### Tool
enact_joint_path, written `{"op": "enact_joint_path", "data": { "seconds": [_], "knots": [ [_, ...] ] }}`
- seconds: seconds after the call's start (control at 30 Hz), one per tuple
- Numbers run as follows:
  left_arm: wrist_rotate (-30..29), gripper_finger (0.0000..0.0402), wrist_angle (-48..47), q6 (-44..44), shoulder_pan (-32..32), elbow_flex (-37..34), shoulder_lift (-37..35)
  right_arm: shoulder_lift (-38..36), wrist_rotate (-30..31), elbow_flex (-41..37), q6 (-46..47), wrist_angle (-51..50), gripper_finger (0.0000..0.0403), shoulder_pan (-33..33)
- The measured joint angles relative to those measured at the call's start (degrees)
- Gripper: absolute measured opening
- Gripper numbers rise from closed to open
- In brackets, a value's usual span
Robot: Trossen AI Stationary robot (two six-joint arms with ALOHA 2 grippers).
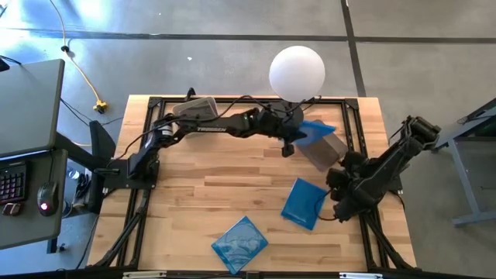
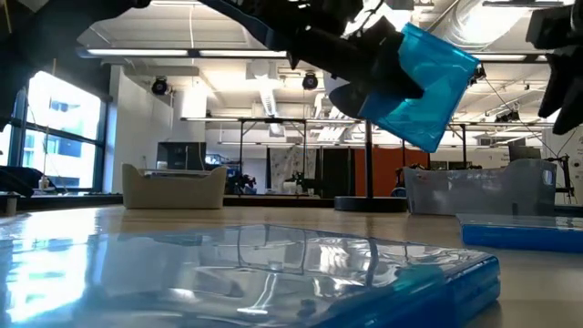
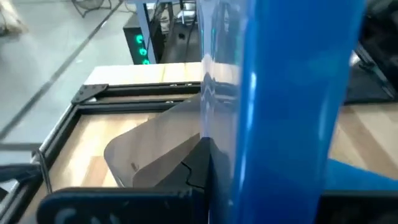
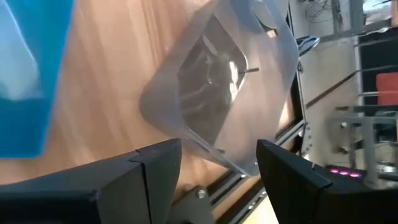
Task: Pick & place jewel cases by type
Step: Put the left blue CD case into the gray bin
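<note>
My left gripper (image 1: 296, 139) reaches across the far side of the table and is shut on a translucent blue jewel case (image 1: 316, 131), held in the air over the grey bin (image 1: 326, 152). The low view shows this case (image 2: 424, 87) tilted high above the table. Two more blue jewel cases lie flat on the table, one (image 1: 304, 203) at the right and one (image 1: 240, 244) near the front edge. My right gripper (image 4: 217, 168) hangs open at the right, close to the grey bin (image 4: 217, 87), with nothing between its fingers. My left gripper pinches the blue jewel case between its two fingers at the edge nearest the arm (image 3: 230, 162). The fingers come from the table's left, nearly level and slanting a little down. The case stands out beyond them, tilted and lifted clear above the grey bin.
A pale bin (image 1: 194, 106) stands at the far left beside the left arm. A black frame (image 1: 147, 101) runs round the tabletop. A white globe (image 1: 297, 73) hangs over the far edge. Bare wood lies in the middle and left of the table.
</note>
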Motion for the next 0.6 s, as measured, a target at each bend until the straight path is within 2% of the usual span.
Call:
{"op": "enact_joint_path", "data": {
  "seconds": [0.17, 0.33, 0.6],
  "knots": [
    [0.0, 0.0025, 1.3, 4.4, 0.7, 0.1, 1.1, -0.3, -3.0, -1.8, 5.5, 0.0, 0.0204, -0.8],
    [0.6, 0.0025, 5.9, 8.3, 0.8, 0.0, 4.2, -0.2, -2.3, -1.4, 8.6, 0.3, 0.0204, -0.8],
    [-1.3, 0.0027, 13.0, 8.3, 1.5, 0.0, 8.8, -0.2, -2.1, -1.4, 7.2, 0.3, 0.0204, -0.8]
  ]
}}
